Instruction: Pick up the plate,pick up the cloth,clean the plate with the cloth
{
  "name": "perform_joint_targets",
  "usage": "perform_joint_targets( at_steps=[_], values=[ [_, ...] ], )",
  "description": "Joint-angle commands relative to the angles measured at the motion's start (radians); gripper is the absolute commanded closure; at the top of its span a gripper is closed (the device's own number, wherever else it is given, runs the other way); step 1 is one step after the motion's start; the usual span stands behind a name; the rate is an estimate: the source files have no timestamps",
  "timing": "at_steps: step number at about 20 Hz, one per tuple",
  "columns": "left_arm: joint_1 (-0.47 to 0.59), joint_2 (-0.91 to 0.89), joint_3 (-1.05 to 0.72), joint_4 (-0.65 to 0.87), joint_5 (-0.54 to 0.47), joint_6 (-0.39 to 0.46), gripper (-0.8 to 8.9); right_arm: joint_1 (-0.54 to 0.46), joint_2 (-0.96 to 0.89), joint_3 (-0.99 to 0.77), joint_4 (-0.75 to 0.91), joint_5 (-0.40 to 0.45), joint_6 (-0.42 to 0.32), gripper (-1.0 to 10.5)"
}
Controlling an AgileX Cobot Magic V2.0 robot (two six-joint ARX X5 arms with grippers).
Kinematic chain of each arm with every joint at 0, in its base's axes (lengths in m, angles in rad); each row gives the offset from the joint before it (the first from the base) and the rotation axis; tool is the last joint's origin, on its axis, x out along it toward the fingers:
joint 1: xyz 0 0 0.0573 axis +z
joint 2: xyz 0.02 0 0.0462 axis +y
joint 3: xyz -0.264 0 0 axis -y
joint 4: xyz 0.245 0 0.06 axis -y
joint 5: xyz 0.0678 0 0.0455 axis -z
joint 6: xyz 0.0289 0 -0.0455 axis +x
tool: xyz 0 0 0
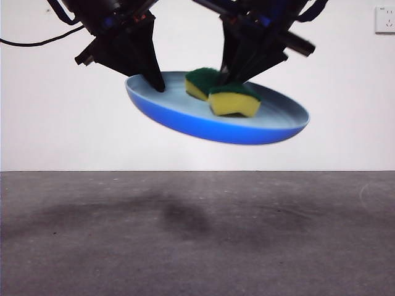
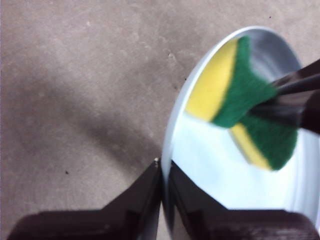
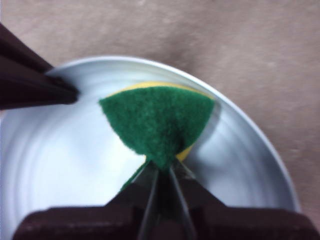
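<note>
Blue plate [image 1: 203, 126] hangs well above your table [image 1: 197, 246], tilted right-down; left gripper [image 2: 162, 175] clamps its rim, right gripper [image 3: 161, 172] pinches the sponge [image 1: 225, 92] folded against it.

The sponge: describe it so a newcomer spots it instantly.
Find the blue plate held tilted in the air above the grey table. On its upper face lies the sponge, pinched by the right pincer. It is the only yellow and green thing there.

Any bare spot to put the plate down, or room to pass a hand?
Grey table under the lifted plate shows bare. Crowded up top: left tool clamps the rim, right tool pinches the sponge inside.
</note>
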Motion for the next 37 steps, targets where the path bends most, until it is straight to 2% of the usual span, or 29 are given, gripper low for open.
perform_joint_targets(
  at_steps=[1,5,9,10,12,15,16,19,23,25,26,29,31,33,35,37],
  values=[
    [-0.017,-0.001,0.002,0.034,0.056,-0.015,8.21,0.033,0.042,-0.003,0.01,-0.069,0.029,9.6],
    [-0.01,-0.001,0.002,0.039,0.051,-0.015,8.21,0.119,0.055,-0.003,-0.04,-0.068,0.026,9.6],
    [0.003,-0.001,0.002,0.037,0.052,-0.015,8.21,0.172,0.055,-0.003,-0.209,-0.038,0.0,9.6],
    [0.005,-0.001,0.002,0.034,0.053,-0.014,8.21,0.174,0.055,-0.003,-0.252,-0.008,-0.006,9.6],
    [0.013,-0.001,0.002,0.018,0.054,-0.014,8.21,0.174,0.055,-0.003,-0.339,0.104,-0.011,9.6],
    [0.014,-0.001,0.002,-0.034,0.053,-0.006,8.21,0.157,0.054,-0.003,-0.41,0.36,-0.01,9.6],
    [0.014,-0.001,0.002,-0.05,0.054,0.007,8.21,0.151,0.054,-0.003,-0.409,0.418,-0.01,9.6],
    [0.014,-0.001,0.002,-0.099,0.054,0.018,8.21,0.135,0.054,-0.003,-0.38,0.48,-0.009,9.6],
    [0.014,-0.001,0.002,-0.144,0.057,0.042,8.21,0.108,0.054,-0.003,-0.263,0.481,-0.009,9.6],
    [0.013,-0.001,0.002,-0.152,0.058,0.042,8.21,0.102,0.054,-0.003,-0.188,0.45,-0.009,9.6],
    [0.013,-0.001,0.002,-0.152,0.058,0.042,8.21,0.099,0.054,-0.003,-0.147,0.407,-0.009,9.6],
    [0.013,-0.001,0.002,-0.138,0.057,0.042,8.21,0.097,0.055,-0.003,-0.015,0.142,-0.008,9.6],
    [0.013,-0.001,0.002,-0.121,0.056,0.042,8.21,0.105,0.055,-0.003,0.0,-0.023,-0.008,9.6],
    [0.014,-0.001,0.002,-0.102,0.053,0.041,8.21,0.124,0.055,-0.003,-0.03,-0.137,-0.009,9.6],
    [0.014,-0.001,0.002,-0.087,0.052,0.039,8.21,0.142,0.055,-0.003,-0.106,-0.173,-0.01,9.6],
    [0.014,-0.001,0.002,-0.086,0.051,0.039,8.21,0.146,0.055,-0.003,-0.225,-0.162,-0.026,9.6]
  ],
)
